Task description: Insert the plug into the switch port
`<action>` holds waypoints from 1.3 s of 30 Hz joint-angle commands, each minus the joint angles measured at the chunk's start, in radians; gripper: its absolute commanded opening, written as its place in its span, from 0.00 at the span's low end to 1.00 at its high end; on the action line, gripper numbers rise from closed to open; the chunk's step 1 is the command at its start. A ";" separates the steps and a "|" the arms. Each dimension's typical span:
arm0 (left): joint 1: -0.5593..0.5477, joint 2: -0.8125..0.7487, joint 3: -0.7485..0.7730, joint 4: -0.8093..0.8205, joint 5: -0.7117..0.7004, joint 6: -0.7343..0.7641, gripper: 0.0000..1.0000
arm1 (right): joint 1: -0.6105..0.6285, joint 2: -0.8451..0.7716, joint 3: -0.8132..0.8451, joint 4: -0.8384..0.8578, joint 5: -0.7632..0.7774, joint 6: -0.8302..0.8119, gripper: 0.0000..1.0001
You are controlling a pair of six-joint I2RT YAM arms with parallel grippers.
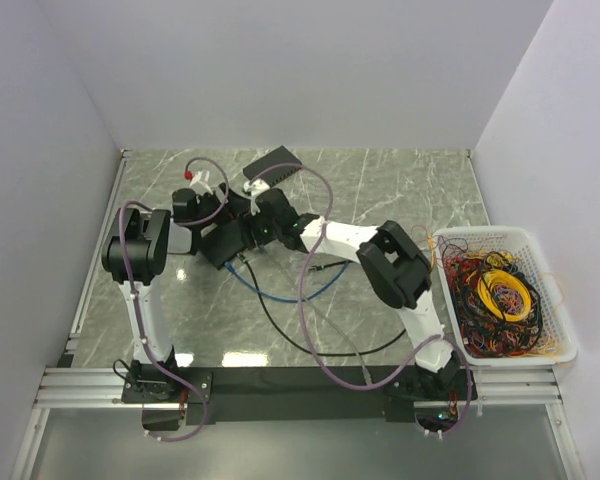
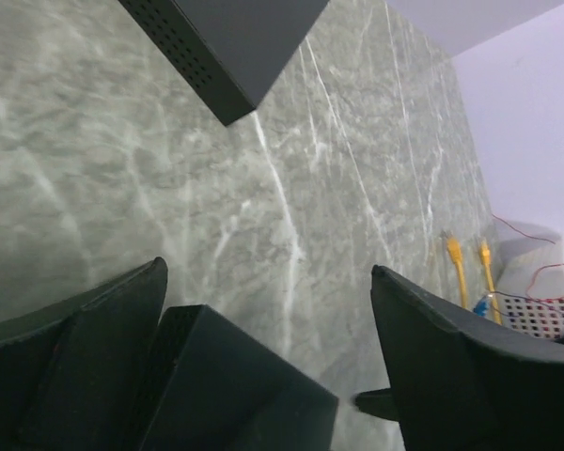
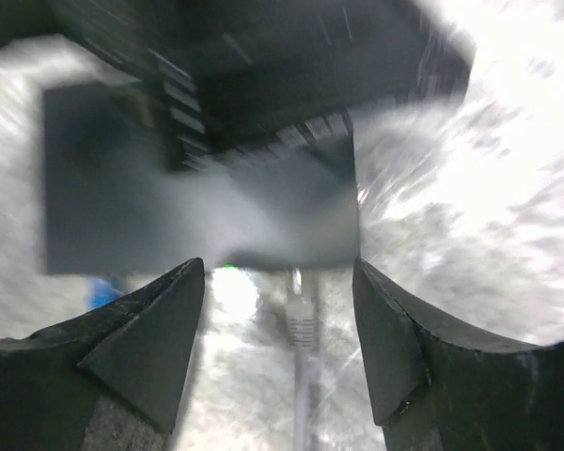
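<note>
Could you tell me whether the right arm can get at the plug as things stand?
Probably yes: the right gripper is open and the plug lies uncovered between its fingers, though that view is blurred.

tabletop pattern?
The tabletop is grey-green marble with white veins, clearest in the left wrist view.

No text, label, brand, number or sign can be read in any view. The dark-grey box just ahead of the right gripper is smeared by motion blur. The black slab well beyond the left gripper carries no legible marking on its perforated edge.
</note>
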 commanded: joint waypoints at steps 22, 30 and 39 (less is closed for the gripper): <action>-0.305 -0.502 0.126 -0.942 -0.592 0.195 0.81 | -0.012 -0.735 -0.555 0.198 0.230 0.216 0.72; -0.416 -0.544 0.103 -1.080 -0.739 0.157 0.61 | -0.016 -0.815 -0.618 0.175 0.251 0.234 0.72; -0.477 -0.518 0.120 -1.199 -0.837 0.147 0.55 | -0.056 -0.861 -0.633 0.159 0.233 0.248 0.73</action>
